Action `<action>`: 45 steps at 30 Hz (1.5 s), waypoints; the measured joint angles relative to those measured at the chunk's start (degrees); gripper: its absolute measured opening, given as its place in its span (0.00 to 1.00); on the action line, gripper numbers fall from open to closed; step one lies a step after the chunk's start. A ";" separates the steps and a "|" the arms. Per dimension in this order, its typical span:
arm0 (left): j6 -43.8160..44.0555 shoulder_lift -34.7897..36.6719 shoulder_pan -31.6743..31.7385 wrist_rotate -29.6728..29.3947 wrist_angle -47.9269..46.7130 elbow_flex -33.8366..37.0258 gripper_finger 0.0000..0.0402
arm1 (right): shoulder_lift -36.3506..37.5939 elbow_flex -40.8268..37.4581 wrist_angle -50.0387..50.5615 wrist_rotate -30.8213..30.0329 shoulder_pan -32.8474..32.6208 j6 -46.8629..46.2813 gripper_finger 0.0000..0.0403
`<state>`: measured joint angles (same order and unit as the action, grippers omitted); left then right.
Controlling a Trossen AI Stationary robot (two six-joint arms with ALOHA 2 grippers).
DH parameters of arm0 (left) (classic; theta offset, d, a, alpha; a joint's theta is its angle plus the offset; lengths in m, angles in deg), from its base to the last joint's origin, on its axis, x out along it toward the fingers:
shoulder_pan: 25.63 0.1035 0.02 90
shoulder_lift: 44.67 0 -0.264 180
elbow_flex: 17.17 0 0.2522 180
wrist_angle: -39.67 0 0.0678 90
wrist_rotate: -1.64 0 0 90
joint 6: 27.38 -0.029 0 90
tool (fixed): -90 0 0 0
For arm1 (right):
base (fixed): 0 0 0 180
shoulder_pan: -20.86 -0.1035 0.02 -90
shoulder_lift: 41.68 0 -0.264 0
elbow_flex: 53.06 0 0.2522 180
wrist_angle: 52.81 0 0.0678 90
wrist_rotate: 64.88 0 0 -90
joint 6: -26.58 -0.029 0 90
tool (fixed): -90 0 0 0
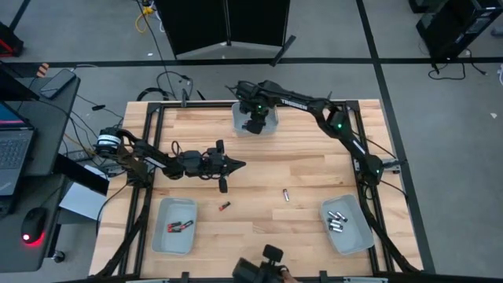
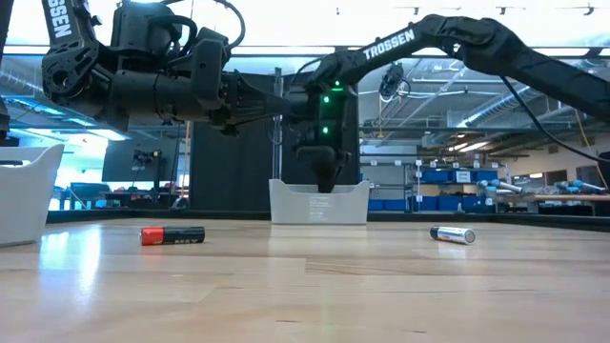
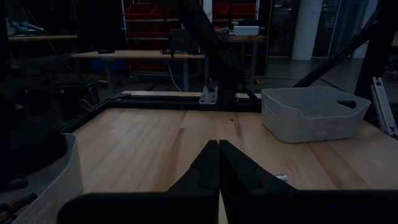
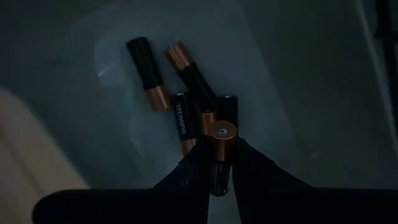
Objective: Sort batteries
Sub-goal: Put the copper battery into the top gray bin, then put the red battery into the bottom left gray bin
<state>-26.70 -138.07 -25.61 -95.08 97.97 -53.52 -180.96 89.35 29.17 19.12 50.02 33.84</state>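
1. Sorting is under way: the right pincer is clamped on a black-and-copper battery over the rear tray, inside which more copper-topped cells are lying in a loose heap.
2. The step in hand is judged to be either a drop into that tray or a pick from it; which of the two cannot be told from this moment alone.
3. The left pincer is pressed together with nothing between its fingers, and is held above the middle of the counter.
4. Two cells are left loose on the counter: a red-and-black battery near the front-left tray, and a silver battery between the centre and the front-right tray.
5. The next move is judged to call for a vertical path, so that the rear tray's low walls are cleared and the heap is not disturbed.
6. Open room is plentiful across the centre; care is needed near the frame rails at the counter's edges.
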 joint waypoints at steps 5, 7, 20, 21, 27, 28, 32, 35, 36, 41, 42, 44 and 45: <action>0.00 0.00 0.00 0.09 -0.18 0.00 0.01 | -0.44 -0.33 -0.29 0.20 1.39 -6.55 0.14; 0.02 0.00 0.00 0.13 -0.16 0.00 0.01 | -0.42 -0.33 -0.42 0.20 1.87 -9.75 0.14; 0.07 0.00 -0.07 0.13 0.06 0.00 0.01 | -0.33 -1.42 -0.22 3.59 2.95 -19.38 0.14; 0.07 0.00 -0.11 0.13 0.06 0.00 0.01 | -0.33 -1.80 -0.13 3.62 2.95 -19.64 0.14; 0.07 0.00 -0.11 0.13 0.02 0.00 0.01 | -0.33 -4.67 -1.00 4.22 3.16 -21.08 0.16; 0.19 0.00 -0.11 0.13 0.02 0.00 0.01 | -0.33 -5.11 -1.13 4.22 3.17 -21.07 0.16; 0.86 0.00 -0.11 0.13 0.01 0.00 0.01 | -0.33 -5.97 -2.40 4.22 3.22 -20.78 0.19; 0.87 0.00 -0.11 0.13 -0.03 0.00 0.01 | -0.33 -5.97 -3.15 4.22 3.22 -19.49 0.20; 0.87 0.00 -0.11 0.13 -0.07 0.00 0.01 | -0.33 -5.97 -3.27 4.22 3.20 -19.28 0.21; 0.87 -0.01 -0.11 0.13 -0.23 0.00 0.01 | -0.33 -5.97 -2.54 4.20 2.77 -16.82 0.25; 0.87 0.00 -0.11 0.13 -0.25 0.00 0.01 | -0.33 -5.97 -2.50 4.20 2.60 -16.37 0.26; 0.87 0.00 -0.11 0.13 -0.25 0.00 0.01 | -0.33 -5.40 -1.56 3.89 2.33 -16.07 0.29; 0.87 -0.01 -0.11 0.13 -0.25 0.00 0.01 | -0.33 -4.83 -1.18 3.14 2.17 -15.68 0.30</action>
<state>-25.82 -138.09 -25.72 -94.95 97.72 -53.52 -181.29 84.52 27.99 22.25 52.20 18.16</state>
